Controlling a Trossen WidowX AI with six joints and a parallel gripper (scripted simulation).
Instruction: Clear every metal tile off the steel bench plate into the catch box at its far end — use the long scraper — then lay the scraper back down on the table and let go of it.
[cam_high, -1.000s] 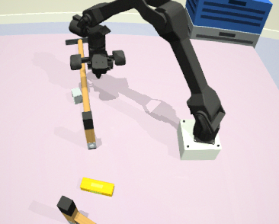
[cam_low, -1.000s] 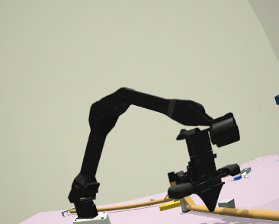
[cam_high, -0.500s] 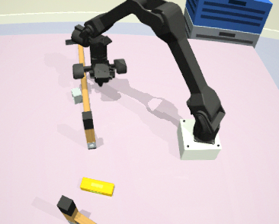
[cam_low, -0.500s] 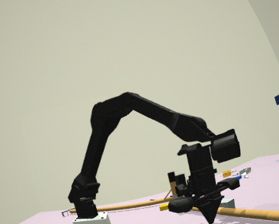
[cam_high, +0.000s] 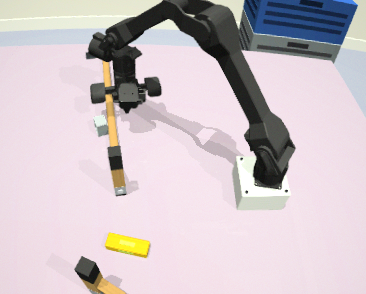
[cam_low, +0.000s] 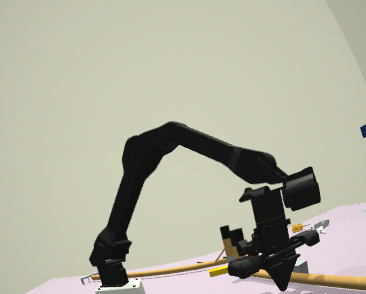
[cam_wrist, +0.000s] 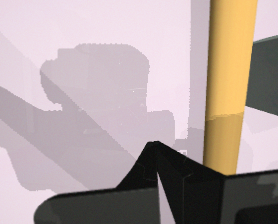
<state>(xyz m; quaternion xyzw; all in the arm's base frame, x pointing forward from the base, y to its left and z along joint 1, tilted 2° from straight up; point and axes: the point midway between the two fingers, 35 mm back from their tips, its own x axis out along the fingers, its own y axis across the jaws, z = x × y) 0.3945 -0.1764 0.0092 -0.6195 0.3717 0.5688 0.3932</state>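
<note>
A long wooden-handled tool, apparently the scraper, lies on the table with a black block and metal cap at its near end; its far end is partly behind the arm. My gripper is shut and empty, fingertips pointing down above the table, beside the handle. In the wrist view the handle passes just right of the fingertips. The steel bench plate, metal tiles and catch box cannot be made out.
A pale block stands close beside the handle. A yellow block lies nearer the top camera. A second wooden tool with a black block is at that view's bottom edge. Stacked crates stand behind.
</note>
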